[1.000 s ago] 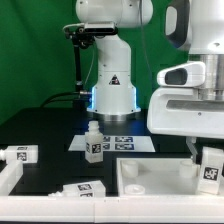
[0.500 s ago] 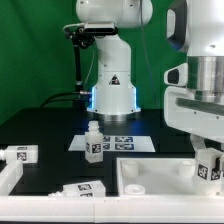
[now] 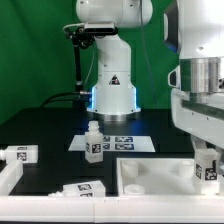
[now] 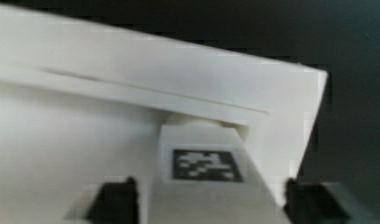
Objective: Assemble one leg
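The arm hangs at the exterior view's right, and its hand [image 3: 208, 163] is low over the far right end of the white tabletop [image 3: 150, 176], which lies flat on the black counter [image 3: 45, 130] near the front edge. Between the fingers stands a leg [image 3: 209, 168], its tag facing out. In the wrist view the same leg [image 4: 205, 160] sits between the two dark fingertips [image 4: 112, 200]; whether either pad touches it I cannot tell. The leg rests against the tabletop [image 4: 98, 120] close to its corner, and beyond that edge the wrist view shows only dark counter [image 4: 356, 130]. Further back, at the middle of the scene, a second leg [image 3: 94, 142] stands upright at the left end of the marker board [image 3: 125, 142], neck up, with open black counter all around it. Two more lie on their sides along the near left: one [image 3: 20, 155] by the left border, one [image 3: 80, 189] just beside the tabletop's left end. The stretch of counter between the standing leg and the arm is open.
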